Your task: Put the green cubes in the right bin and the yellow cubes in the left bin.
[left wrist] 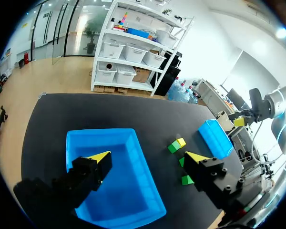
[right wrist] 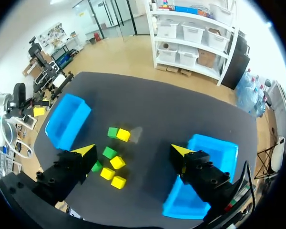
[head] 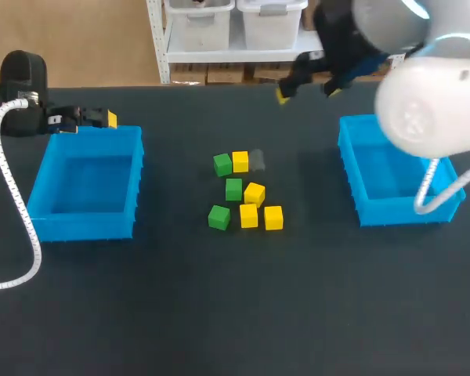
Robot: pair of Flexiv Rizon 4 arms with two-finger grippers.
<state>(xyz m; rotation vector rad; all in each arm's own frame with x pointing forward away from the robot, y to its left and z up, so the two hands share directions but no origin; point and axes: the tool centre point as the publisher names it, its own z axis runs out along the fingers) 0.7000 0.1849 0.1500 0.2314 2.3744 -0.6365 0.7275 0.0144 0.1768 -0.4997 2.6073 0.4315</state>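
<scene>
Green cubes point(head: 233, 189), yellow cubes point(head: 254, 193) clustered between left bin point(head: 82, 227), right bin point(head: 399, 213)

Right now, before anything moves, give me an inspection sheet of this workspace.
Surface: dark table, cubes clustered mid-table.
Job's things: three green cubes, four yellow cubes, none binned; left bin and right bin empty.
Clutter: faint grey shape beside the farthest yellow cube, unclear.
End effectors: left end effector open over left bin; right end effector open, empty.
Cables: coiled white cable by left arm; thin white cable over right bin.
Surroundings: white shelves with storage boxes behind the table.
</scene>
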